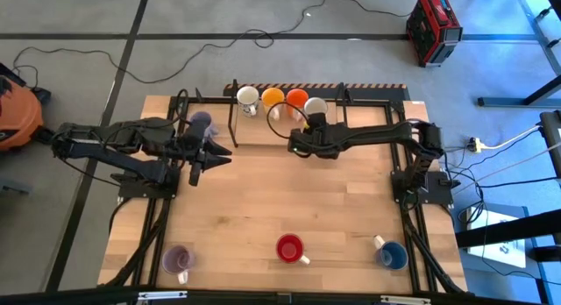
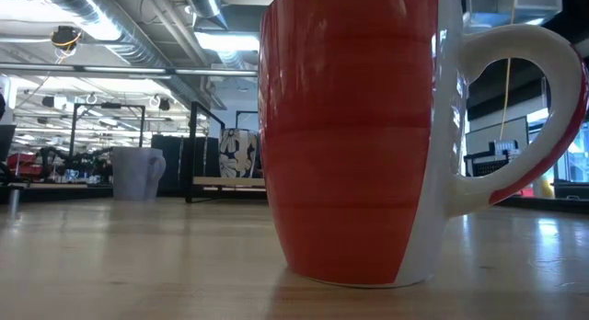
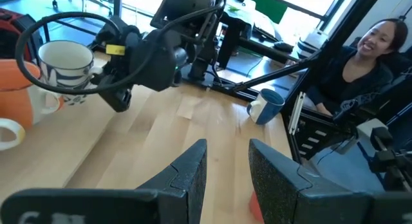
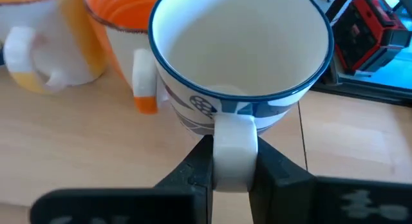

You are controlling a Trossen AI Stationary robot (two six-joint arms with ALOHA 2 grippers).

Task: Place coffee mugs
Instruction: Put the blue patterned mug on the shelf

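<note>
Along the table's far edge are a white mug (image 1: 248, 97), a yellow-orange mug (image 1: 273, 97), an orange-red mug (image 1: 296, 98) and a cream mug with a blue rim and pattern (image 1: 316, 106). My right gripper (image 1: 313, 123) is shut on the cream mug (image 4: 241, 56). My left gripper (image 1: 210, 160) is open over the table's left half, next to a pale purple mug (image 1: 201, 123); nothing is between its fingers (image 3: 226, 166). A second pale purple mug (image 1: 178, 258), a red mug (image 1: 290, 248) and a blue mug (image 1: 392, 254) stand on their bases along the near edge. My right gripper pinches the cream mug's handle (image 4: 233, 153) between its two fingers, one on each side of the loop. It comes slanting down from the table's near side. The mug is upright beside the orange-red mug (image 4: 119, 24); its base is off the table.
A black metal frame (image 1: 233, 112) stands at the far edge, left of the mug row. The red mug (image 2: 350, 136) fills the low view, with a pale purple mug (image 2: 138, 173) behind it. A person (image 3: 367, 63) sits beyond the table's near edge, toward the right. Bare wood (image 1: 289, 191) lies mid-table.
</note>
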